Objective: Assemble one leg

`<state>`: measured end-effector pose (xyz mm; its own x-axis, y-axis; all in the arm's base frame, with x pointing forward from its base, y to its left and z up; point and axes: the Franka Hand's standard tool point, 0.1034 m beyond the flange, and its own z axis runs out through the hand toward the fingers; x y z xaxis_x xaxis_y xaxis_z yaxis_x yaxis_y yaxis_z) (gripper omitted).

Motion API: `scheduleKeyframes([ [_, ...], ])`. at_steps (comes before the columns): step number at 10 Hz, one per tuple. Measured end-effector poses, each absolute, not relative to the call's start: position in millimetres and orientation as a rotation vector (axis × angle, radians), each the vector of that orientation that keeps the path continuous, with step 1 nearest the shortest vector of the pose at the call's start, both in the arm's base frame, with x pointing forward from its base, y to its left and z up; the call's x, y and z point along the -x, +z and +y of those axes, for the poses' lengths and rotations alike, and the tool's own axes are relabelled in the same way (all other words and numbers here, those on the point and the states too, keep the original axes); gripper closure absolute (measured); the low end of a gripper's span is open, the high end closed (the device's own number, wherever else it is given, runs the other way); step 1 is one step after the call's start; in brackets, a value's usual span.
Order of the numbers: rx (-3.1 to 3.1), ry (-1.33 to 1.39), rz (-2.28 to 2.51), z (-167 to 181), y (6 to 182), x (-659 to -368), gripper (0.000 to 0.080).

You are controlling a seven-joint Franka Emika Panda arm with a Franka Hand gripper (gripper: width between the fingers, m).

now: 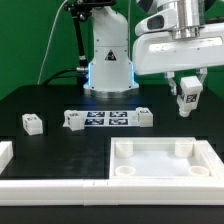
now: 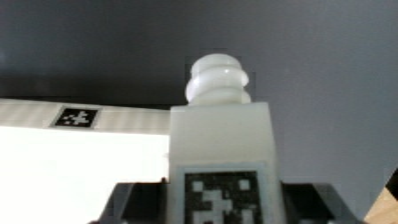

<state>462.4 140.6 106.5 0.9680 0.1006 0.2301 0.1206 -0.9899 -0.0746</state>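
My gripper (image 1: pixel 187 92) is shut on one leg (image 1: pixel 186 104), a stubby white block with a black-and-white tag, and holds it in the air above the table, behind the far right corner of the large white panel (image 1: pixel 150 172). In the wrist view the leg (image 2: pixel 221 130) stands between my dark fingers (image 2: pixel 143 205), its tag facing the camera and its rounded threaded tip (image 2: pixel 217 75) pointing away. A white surface (image 2: pixel 89 155) carrying a small tag lies below it. Three more legs sit on the table: one (image 1: pixel 32 123) at the exterior view's left and two (image 1: pixel 72 120) (image 1: pixel 143 117) by the marker board.
The marker board (image 1: pixel 105 118) lies in the middle of the black table in front of the robot base (image 1: pixel 108 65). A white bar (image 1: pixel 40 186) runs along the front at the exterior view's left, with a raised end (image 1: pixel 5 152).
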Motion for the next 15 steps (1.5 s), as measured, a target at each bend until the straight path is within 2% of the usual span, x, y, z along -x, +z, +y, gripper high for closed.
scheduleKeyframes([
  [2, 3.037, -0.349, -0.253, 128.5, 97.6, -471.3, 0.0511],
  [3, 3.037, -0.362, -0.265, 126.1, 96.0, -486.3, 0.0511],
  [7, 3.016, -0.414, -0.437, 130.8, 107.8, -555.1, 0.0511],
  [8, 3.015, -0.415, -0.458, 128.1, 109.9, -563.3, 0.0511],
  [13, 3.015, -0.415, -0.458, 128.8, 106.9, -563.0, 0.0511],
  [15, 3.011, -0.450, -0.465, 125.4, 102.1, -589.6, 0.0511],
])
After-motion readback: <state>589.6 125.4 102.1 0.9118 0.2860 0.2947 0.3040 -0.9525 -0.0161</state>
